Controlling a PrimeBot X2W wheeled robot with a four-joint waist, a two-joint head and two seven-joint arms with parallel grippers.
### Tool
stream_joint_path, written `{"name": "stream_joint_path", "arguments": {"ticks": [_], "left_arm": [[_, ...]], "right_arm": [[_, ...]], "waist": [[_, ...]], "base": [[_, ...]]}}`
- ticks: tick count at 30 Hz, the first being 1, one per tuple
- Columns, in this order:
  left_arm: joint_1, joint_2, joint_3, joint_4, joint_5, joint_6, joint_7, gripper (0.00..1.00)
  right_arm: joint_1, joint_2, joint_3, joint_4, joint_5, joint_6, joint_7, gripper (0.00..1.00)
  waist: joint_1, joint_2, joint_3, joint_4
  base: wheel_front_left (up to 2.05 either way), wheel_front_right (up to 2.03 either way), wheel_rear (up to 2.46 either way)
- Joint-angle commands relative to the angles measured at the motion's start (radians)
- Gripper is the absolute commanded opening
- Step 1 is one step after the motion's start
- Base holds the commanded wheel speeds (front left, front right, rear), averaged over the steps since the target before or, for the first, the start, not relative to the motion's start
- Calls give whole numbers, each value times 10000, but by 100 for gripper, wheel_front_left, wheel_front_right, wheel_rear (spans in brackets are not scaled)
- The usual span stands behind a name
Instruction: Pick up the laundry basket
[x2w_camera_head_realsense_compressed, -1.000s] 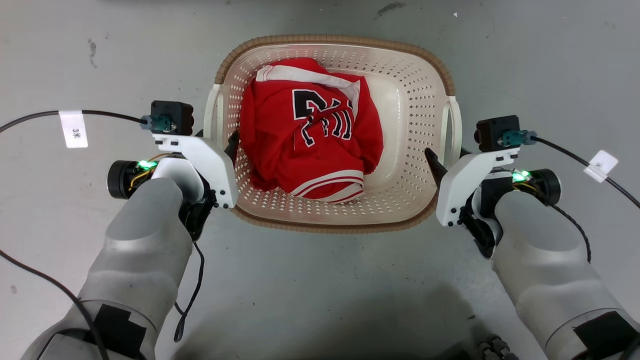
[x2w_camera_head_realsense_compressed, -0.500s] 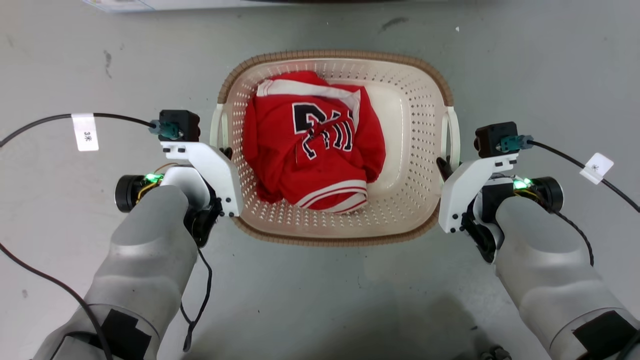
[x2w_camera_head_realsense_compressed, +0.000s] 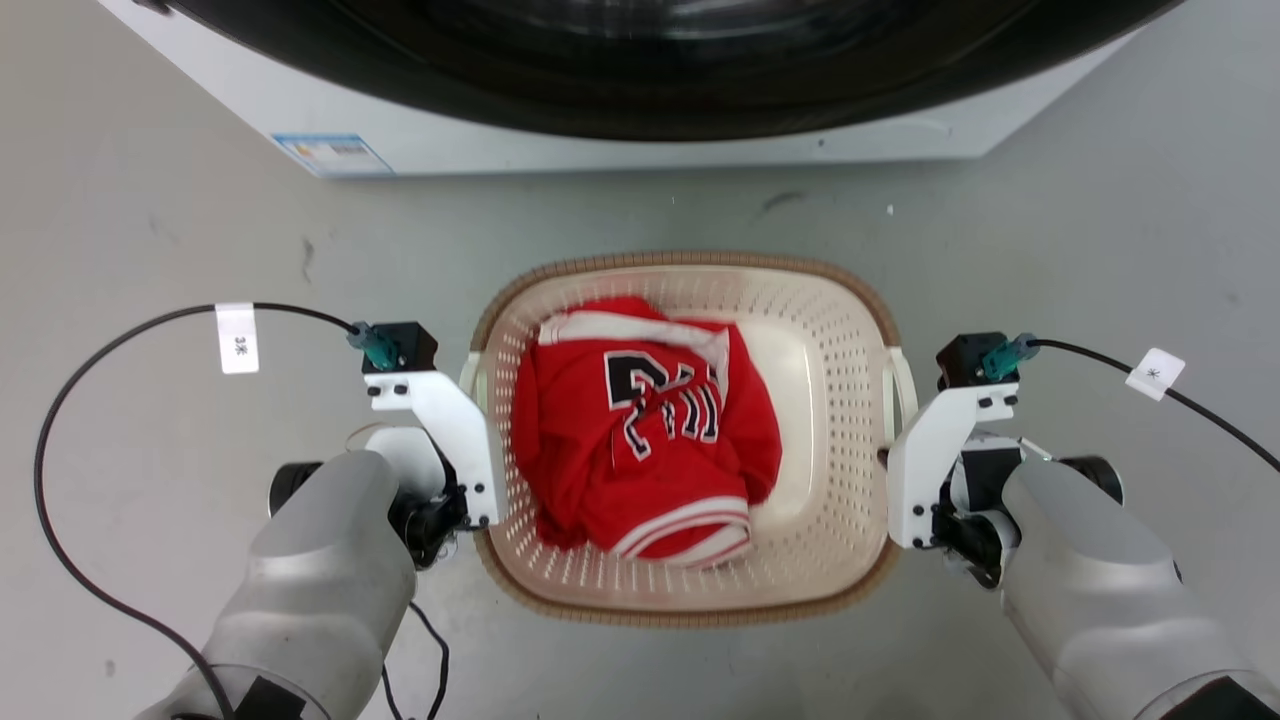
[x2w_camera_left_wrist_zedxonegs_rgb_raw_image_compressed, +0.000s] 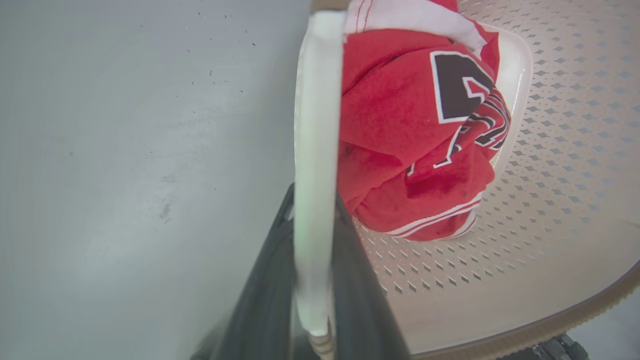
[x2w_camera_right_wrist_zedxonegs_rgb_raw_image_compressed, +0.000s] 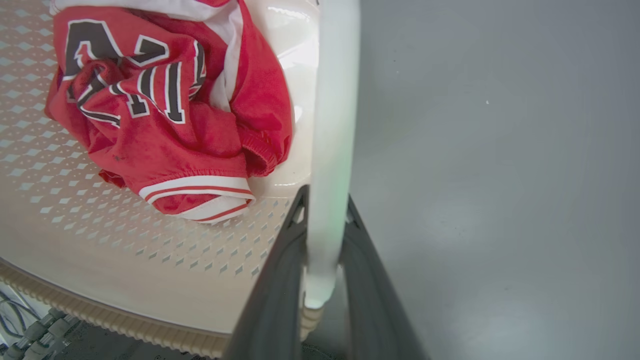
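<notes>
The laundry basket (x2w_camera_head_realsense_compressed: 830, 330), cream and perforated with a brown woven-look rim, is held up between my two arms off the grey floor, a crumpled red jersey (x2w_camera_head_realsense_compressed: 640, 440) inside it. My left gripper (x2w_camera_head_realsense_compressed: 474, 420) is at the basket's left side. In the left wrist view the left gripper (x2w_camera_left_wrist_zedxonegs_rgb_raw_image_compressed: 314, 200) is shut on the white left handle (x2w_camera_left_wrist_zedxonegs_rgb_raw_image_compressed: 315, 125), one dark finger on each side. My right gripper (x2w_camera_head_realsense_compressed: 890, 455) is at the right side. In the right wrist view the right gripper (x2w_camera_right_wrist_zedxonegs_rgb_raw_image_compressed: 325, 200) is likewise shut on the white right handle (x2w_camera_right_wrist_zedxonegs_rgb_raw_image_compressed: 335, 100). The basket does not touch the floor.
A white washing machine (x2w_camera_head_realsense_compressed: 620, 140) with a dark round door stands just beyond the basket. Black cables with white tags trail from each wrist, on the left (x2w_camera_head_realsense_compressed: 100, 360) and on the right (x2w_camera_head_realsense_compressed: 1200, 410). Bare grey floor (x2w_camera_head_realsense_compressed: 150, 200) lies on both sides.
The head camera has pulled back, bringing the washing machine into view. Both grippers, earlier open with one finger inside the basket, have shut on the side handles.
</notes>
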Motion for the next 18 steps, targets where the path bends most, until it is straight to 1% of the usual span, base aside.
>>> {"name": "stream_joint_path", "arguments": {"ticks": [1, 11, 12, 18], "left_arm": [[83, -441, -84, -166, -189, -149, 224, 0], [447, -347, -318, -8, -1019, -150, 1647, 0], [438, -327, -352, 53, -1115, -150, 1839, 0], [178, -410, -439, 346, -1301, -149, 2315, 0]], "right_arm": [[177, 328, 164, -246, 207, 135, 286, 0], [530, 86, 629, -510, 1495, 135, 2411, 0], [535, 67, 670, -448, 1689, 136, 2783, 0], [280, 72, 697, -71, 2180, 136, 3900, 0]], "waist": [[0, 0, -755, 111], [0, 0, -2477, 154], [0, 0, -2744, 159], [0, 0, -3432, 175]], "base": [[0, 0, 0], [0, 0, 0], [0, 0, 0], [0, 0, 0]]}}
